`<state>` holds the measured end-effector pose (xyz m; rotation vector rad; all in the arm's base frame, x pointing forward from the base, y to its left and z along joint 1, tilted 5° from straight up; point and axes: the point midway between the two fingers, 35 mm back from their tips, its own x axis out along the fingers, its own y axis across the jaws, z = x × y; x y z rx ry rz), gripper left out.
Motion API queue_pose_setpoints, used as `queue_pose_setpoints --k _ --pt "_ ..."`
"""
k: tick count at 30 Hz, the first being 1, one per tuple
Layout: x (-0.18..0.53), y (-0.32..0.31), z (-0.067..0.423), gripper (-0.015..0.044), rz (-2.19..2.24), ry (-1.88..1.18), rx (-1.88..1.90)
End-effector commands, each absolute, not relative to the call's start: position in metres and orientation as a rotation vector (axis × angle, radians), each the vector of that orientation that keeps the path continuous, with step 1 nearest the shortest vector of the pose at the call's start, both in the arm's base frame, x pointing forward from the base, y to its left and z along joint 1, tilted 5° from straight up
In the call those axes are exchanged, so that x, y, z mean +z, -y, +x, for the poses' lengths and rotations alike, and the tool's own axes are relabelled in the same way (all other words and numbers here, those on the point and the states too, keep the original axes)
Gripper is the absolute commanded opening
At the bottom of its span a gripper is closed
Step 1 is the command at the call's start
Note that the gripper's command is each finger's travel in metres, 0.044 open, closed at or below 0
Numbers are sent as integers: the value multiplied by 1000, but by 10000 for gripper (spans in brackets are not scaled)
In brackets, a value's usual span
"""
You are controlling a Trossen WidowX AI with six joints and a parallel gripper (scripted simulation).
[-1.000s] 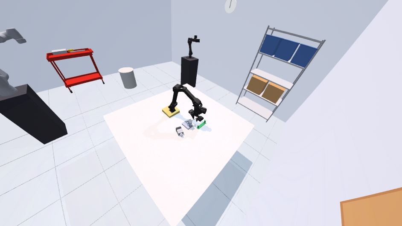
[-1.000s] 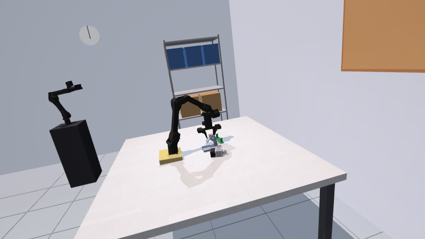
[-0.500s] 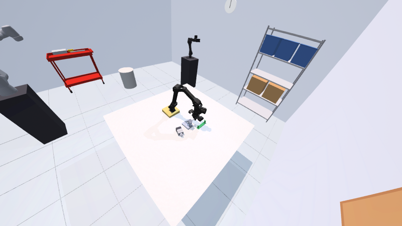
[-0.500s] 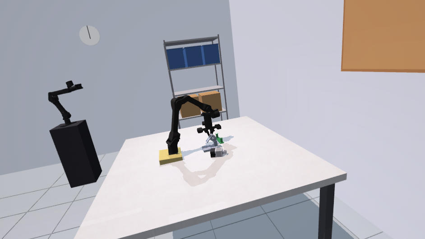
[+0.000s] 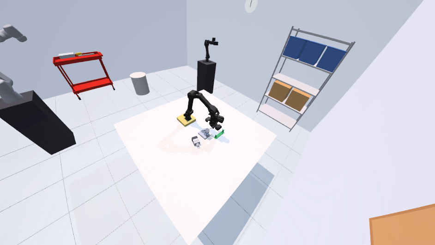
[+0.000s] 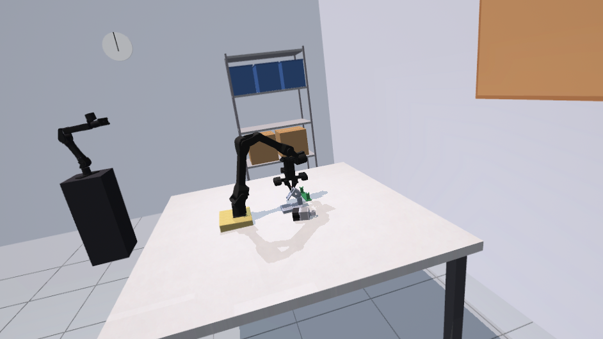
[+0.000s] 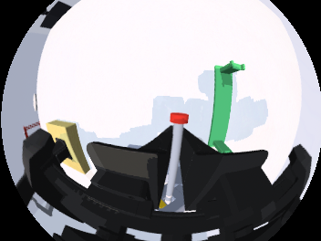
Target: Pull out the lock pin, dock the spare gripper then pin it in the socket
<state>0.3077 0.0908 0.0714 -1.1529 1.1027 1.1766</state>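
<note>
The lock pin [image 7: 174, 160] has a grey shaft and a red head. My gripper [image 5: 212, 128] [image 6: 291, 187] [image 7: 175, 130] is shut on its shaft, with the red head showing beyond the fingertips in the wrist view. The pin's lower end runs down to the grey socket, mostly hidden by the fingers; how deep it sits I cannot tell. The mount [image 5: 202, 134] [image 6: 287, 208] stands on the table under my gripper, with its tilted socket on top. The spare gripper [image 5: 196, 140] [image 6: 303, 213], grey with a dark end, lies on the table beside the mount, apart from it.
A green holder [image 5: 219, 134] [image 6: 305, 195] [image 7: 222, 107] with upright ends stands on the table close to the mount, on the side away from the arm's base. The yellow base plate [image 5: 183, 121] [image 6: 227, 224] [image 7: 73, 143] is under the arm.
</note>
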Motion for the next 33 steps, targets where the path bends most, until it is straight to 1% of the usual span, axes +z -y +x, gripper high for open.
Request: queue_pose_setpoints --k 1,33 --pt "74 -95 307 0 -1132 -1072 1199" --pt "77 -119 308 0 -1121 -1072 1209"
